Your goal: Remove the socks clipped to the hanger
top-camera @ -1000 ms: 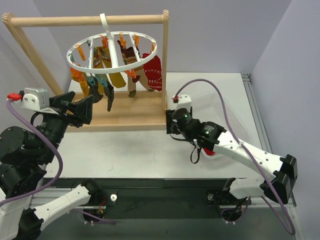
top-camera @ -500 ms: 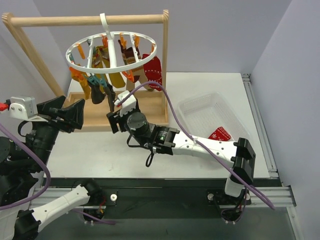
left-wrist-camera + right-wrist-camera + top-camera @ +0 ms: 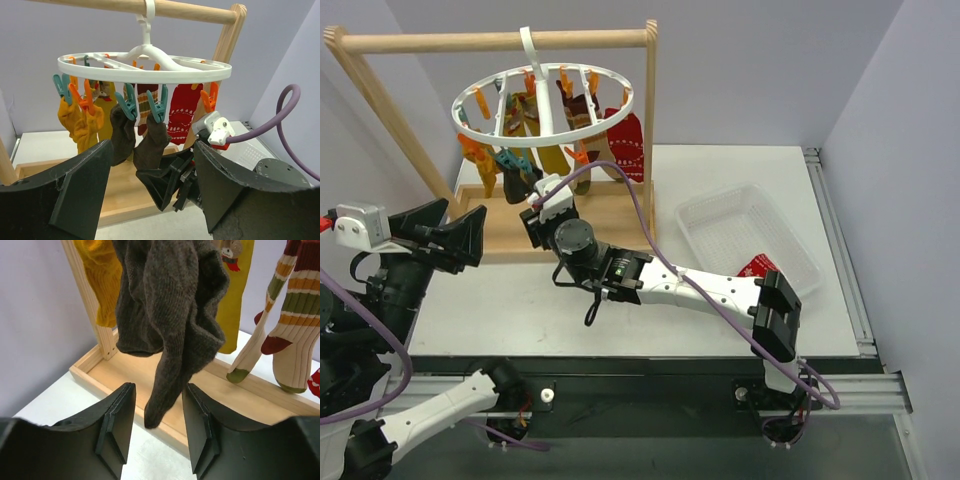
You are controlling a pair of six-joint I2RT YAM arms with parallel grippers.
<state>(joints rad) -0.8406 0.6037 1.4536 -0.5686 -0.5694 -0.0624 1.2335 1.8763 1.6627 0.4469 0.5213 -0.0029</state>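
1. The pale grey table [image 3: 520, 300] carries everything.
2. The light wooden frame rack [image 3: 440, 42] stands at the far left of the table, with its round top bar above and its flat tray base below.
3. The white plastic circular hanger [image 3: 145, 77] hangs by its hook from that top bar, with orange and teal clips [image 3: 127, 100] around its ring.
4. The clear white mesh basket [image 3: 735, 235] lies on the right, apart from the rack. One red sock with white pattern [image 3: 760, 268] lies at its near side.
5. My right claw [image 3: 159, 400] reaches across to the left, below the near left part of the ring. Its fingers [image 3: 117, 425] stand apart. The toe of a dark brown knitted sock [image 3: 170, 315], clipped above, dangles between them with a gap on either side, so it is not pinched.
6. My left claw [image 3: 152, 150] sits just left of the rack's base on the near side. It points at the hanger with its fingers [image 3: 82, 190] spread wide and nothing in them.
7. More socks hang clipped from the ring: mustard yellow ones [image 3: 80, 122] on the left, a striped one [image 3: 295, 305] behind the brown one, and a red patterned sock [image 3: 185, 112] on the right.
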